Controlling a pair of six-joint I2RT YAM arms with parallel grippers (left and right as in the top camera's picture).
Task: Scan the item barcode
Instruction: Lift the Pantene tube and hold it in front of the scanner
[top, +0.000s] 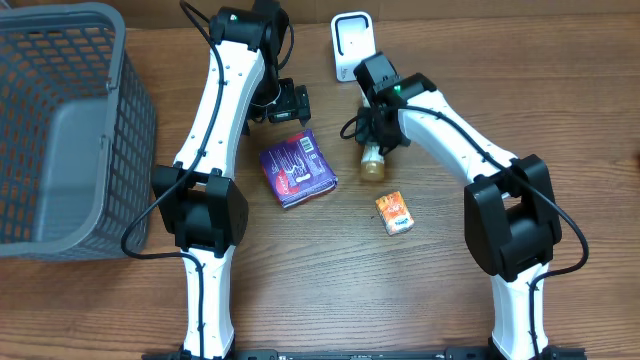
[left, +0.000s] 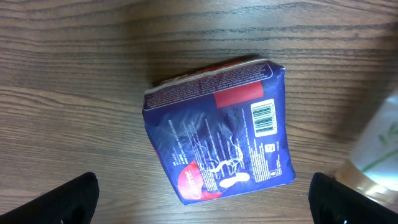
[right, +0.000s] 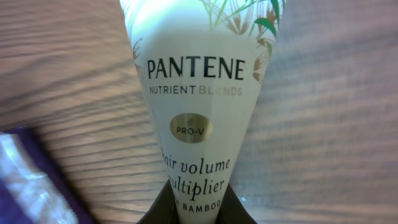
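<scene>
A cream Pantene tube (top: 372, 160) is held just above the wooden table with its gold cap toward the front. My right gripper (top: 376, 132) is shut on its narrow end. In the right wrist view the tube (right: 199, 93) fills the middle and the dark fingers (right: 160, 210) press both its sides; my right gripper (right: 198, 210) sits at the bottom edge. No barcode shows on the tube. A white scanner (top: 350, 45) stands at the back. My left gripper (top: 290, 104) hangs open over a blue packet (left: 221, 130), whose barcode (left: 263, 118) faces up.
A grey mesh basket (top: 60, 130) fills the far left. The blue packet (top: 298, 168) lies mid-table, and a small orange box (top: 394, 212) lies in front of the tube. The tube's side (left: 379, 155) shows at the right edge of the left wrist view.
</scene>
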